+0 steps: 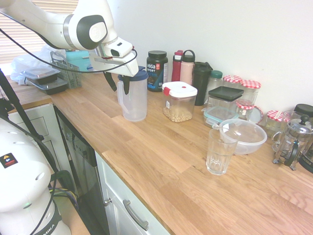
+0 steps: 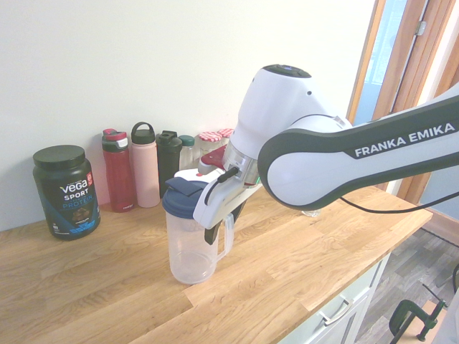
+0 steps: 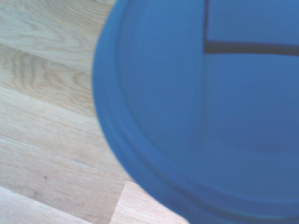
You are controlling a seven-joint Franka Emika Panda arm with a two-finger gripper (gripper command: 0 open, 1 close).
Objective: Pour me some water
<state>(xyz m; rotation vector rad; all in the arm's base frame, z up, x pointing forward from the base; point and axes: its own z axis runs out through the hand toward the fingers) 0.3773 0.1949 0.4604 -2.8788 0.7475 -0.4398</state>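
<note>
End effector (image 1: 119, 83), fingers apart, straddles the pitcher (image 1: 132, 95) handle. Handle should be clamped squarely before lifting toward the glass (image 1: 218, 151) at 4 o'clock.

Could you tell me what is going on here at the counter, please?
The white arm has its gripper down at the handle of the clear pitcher, the one with the blue lid. The fingers straddle the handle, but a firm grip cannot be confirmed. The pitcher stands upright on the wooden counter. The empty drinking glass waits further along, apart from it.
</note>
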